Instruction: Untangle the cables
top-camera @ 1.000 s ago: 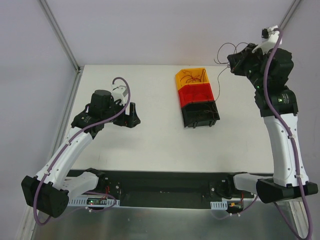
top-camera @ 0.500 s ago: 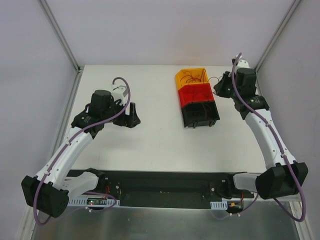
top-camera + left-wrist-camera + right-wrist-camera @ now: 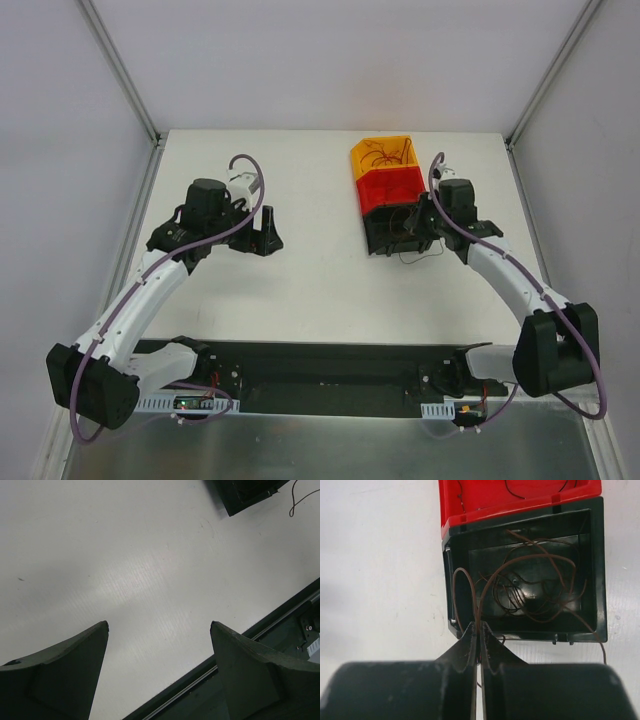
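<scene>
My right gripper (image 3: 480, 626) is shut on a thin red-brown cable (image 3: 530, 562) at the near rim of the black bin (image 3: 598, 570). The cable loops up from the fingertips and over the bin, where several brown cables (image 3: 530, 597) lie curled. One strand trails over the bin's right corner onto the table (image 3: 602, 652). In the top view the right gripper (image 3: 412, 222) sits at the black bin (image 3: 388, 242), with a wire end (image 3: 420, 257) on the table below it. My left gripper (image 3: 159, 625) is open and empty above bare table, also seen in the top view (image 3: 267, 238).
Three bins stand in a row: orange (image 3: 372, 150) at the back with thin wires in it, red (image 3: 392, 188) in the middle, black nearest. The red bin (image 3: 470, 500) also holds thin wires. The dark base rail (image 3: 280, 625) runs along the table's near edge.
The right arm swung down from high at the back right to the black bin, carrying the cable with it. The left arm has hardly moved.
</scene>
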Controlling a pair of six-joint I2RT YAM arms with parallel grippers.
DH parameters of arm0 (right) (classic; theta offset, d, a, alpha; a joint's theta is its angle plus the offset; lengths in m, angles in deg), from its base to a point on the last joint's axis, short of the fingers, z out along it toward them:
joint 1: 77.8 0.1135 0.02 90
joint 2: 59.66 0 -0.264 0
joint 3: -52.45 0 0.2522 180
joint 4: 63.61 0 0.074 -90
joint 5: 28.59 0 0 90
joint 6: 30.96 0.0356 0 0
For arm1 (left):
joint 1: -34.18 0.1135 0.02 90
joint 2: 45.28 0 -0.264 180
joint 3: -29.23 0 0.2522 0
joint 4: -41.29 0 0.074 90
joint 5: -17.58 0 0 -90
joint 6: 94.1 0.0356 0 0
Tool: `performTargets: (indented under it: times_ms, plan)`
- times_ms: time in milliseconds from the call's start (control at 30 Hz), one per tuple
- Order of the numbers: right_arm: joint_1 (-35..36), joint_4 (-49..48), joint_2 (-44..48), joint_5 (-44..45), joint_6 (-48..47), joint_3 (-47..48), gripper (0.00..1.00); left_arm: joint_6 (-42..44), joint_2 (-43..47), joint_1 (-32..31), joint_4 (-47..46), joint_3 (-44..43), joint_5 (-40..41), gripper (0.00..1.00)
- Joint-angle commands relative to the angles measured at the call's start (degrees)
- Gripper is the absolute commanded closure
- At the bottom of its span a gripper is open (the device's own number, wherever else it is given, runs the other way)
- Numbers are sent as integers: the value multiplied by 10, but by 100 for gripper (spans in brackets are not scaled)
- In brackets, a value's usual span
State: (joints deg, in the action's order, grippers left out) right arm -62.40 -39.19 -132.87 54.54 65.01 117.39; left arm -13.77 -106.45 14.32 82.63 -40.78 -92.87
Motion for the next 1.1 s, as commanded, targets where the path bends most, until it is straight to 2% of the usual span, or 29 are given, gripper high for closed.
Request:
performTargets:
  times_ms: [0, 267, 433, 567, 767, 867, 1067]
  plan:
    - [-3, -49, -7, 2, 11, 49, 99, 6, -4, 1, -15, 5, -10, 18]
    - [-22, -25, -15, 5, -18, 185, 99, 7, -4, 1, -16, 5, -7, 18]
    - [-29, -83, -37, -6, -55, 213, 100, 8, -2, 1, -16, 6, 0, 18]
    - [-31, -152, -43, -23, -56, 177, 99, 9, 5, 1, -16, 7, 4, 18]
    - [-30, -241, -12, -37, -31, 58, 99, 9, 4, 1, -16, 7, 2, 18]
    - [-31, -266, 5, -38, -23, 5, 100, 8, 3, 1, -15, 7, -2, 18]
    - [-31, -245, 29, -42, -7, -56, 99, 7, 0, 1, -16, 6, -6, 18]
